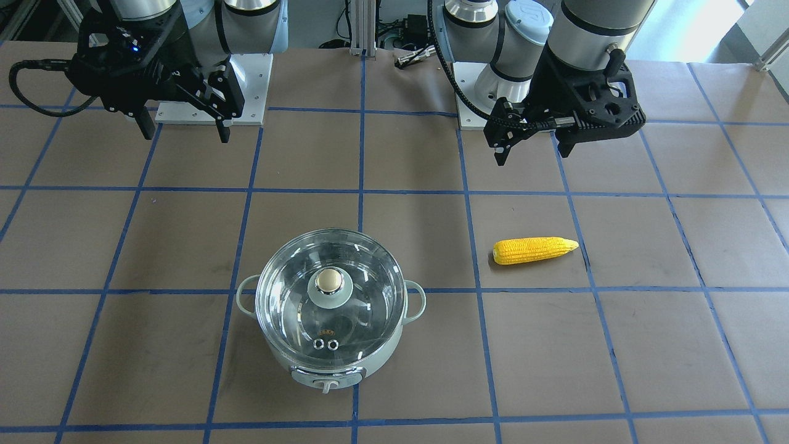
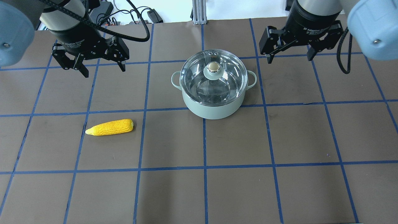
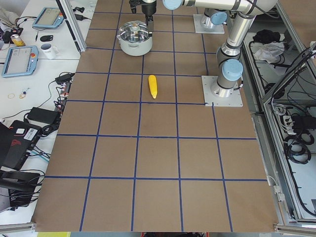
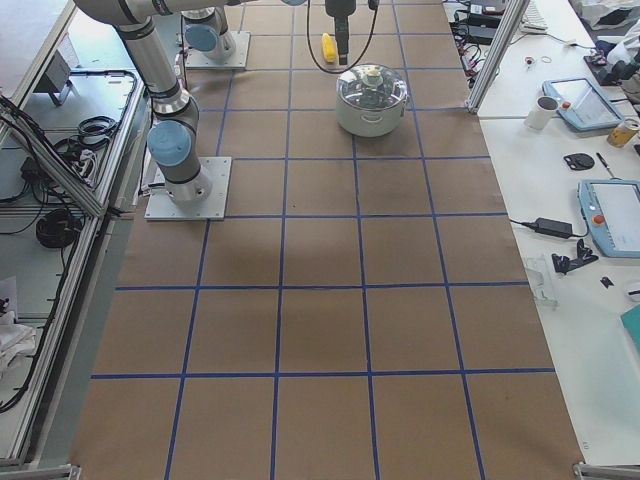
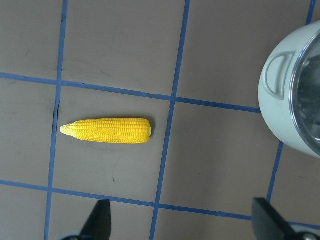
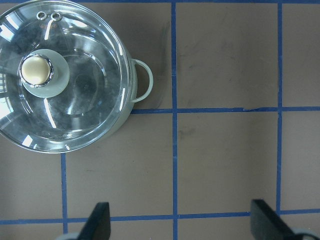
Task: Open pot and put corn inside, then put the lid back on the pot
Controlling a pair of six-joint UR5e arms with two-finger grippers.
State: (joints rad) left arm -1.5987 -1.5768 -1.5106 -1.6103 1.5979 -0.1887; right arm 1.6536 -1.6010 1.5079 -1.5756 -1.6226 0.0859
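The pale mint-green pot (image 2: 214,110) stands on the table with the clear glass lid (image 2: 224,84) seated on it, gold-beige knob (image 2: 213,66) up. It also shows in the front view (image 1: 382,361) and the right wrist view (image 6: 142,80). The yellow corn (image 2: 109,127) lies flat on the table left of the pot, and shows in the left wrist view (image 5: 107,131). My left gripper (image 2: 104,71) hangs open and empty above the table, behind the corn. My right gripper (image 2: 289,59) hangs open and empty, to the right of the pot.
The table is brown with a blue tape grid. Arm mounting plates (image 1: 246,86) (image 1: 471,114) sit at the robot's side. An aluminium post (image 2: 197,12) stands at the far edge. A side bench with tablets (image 3: 19,59) and a mug (image 3: 48,49) lies beyond it.
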